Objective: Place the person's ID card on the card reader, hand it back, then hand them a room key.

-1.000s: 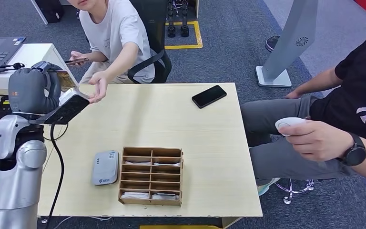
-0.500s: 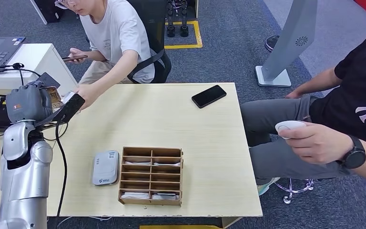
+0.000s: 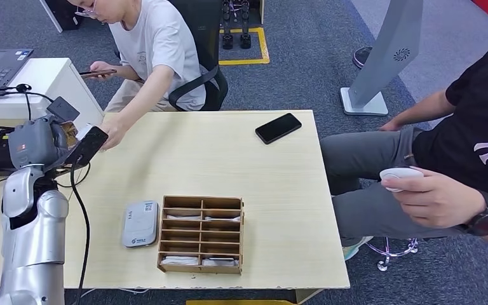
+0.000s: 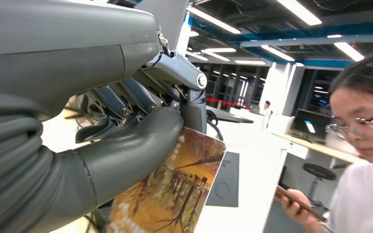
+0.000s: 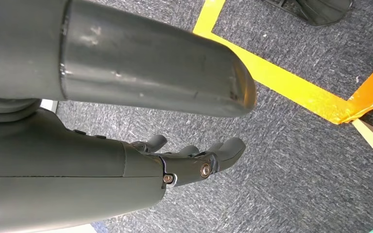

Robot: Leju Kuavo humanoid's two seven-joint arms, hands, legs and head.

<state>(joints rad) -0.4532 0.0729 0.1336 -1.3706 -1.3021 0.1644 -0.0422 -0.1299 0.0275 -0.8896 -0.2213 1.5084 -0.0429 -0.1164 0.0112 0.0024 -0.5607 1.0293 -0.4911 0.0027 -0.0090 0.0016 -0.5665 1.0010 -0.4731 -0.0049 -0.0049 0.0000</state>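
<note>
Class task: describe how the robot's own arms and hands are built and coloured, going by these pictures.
The left arm is silver, rounded metal, with a black cable running alongside. The left hand is grey, its cover ribbed, with a thick grey thumb and darker fingers. The right hand is also dark grey.

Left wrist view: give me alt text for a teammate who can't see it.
The robot's left hand pinches a card printed with an autumn tree scene between thumb and fingers. Beyond it, a person in glasses looks down at a phone.
</note>
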